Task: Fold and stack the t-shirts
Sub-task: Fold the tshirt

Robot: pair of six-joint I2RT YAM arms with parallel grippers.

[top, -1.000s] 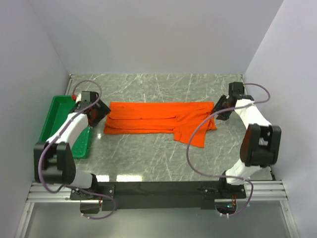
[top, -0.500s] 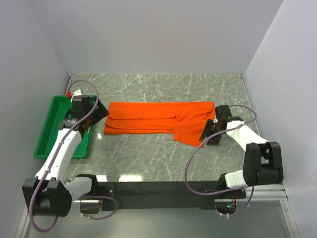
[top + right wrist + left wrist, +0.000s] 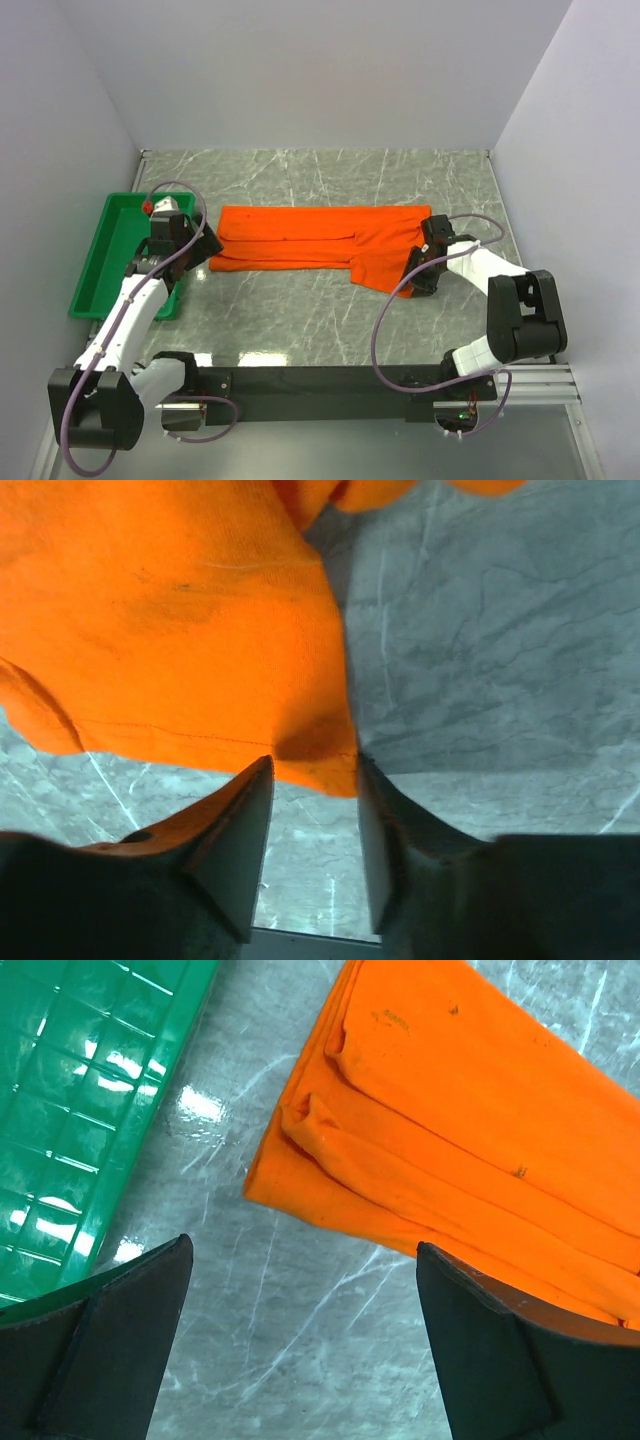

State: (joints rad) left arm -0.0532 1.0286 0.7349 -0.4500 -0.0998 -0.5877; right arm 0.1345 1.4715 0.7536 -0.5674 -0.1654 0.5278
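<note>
The orange t-shirt (image 3: 320, 240) lies on the marble table as a long band folded lengthwise, with one sleeve flap hanging toward the front at its right end. My left gripper (image 3: 205, 247) is open and empty just left of the shirt's left end; in the left wrist view (image 3: 303, 1252) the folded layers of the shirt (image 3: 450, 1110) lie ahead of the fingers. My right gripper (image 3: 415, 276) is at the sleeve flap's lower right corner. In the right wrist view (image 3: 315, 765) its jaws stand narrowly apart, with the hem corner of the shirt (image 3: 180, 610) between the tips.
A green tray (image 3: 100, 260) sits at the left edge of the table, beside my left arm, and also shows in the left wrist view (image 3: 80, 1110). White walls enclose the table on the left, back and right.
My right gripper has swung from the shirt's far right end down to the sleeve flap's lower corner. My left gripper shifted slightly, staying by the shirt's left end.
</note>
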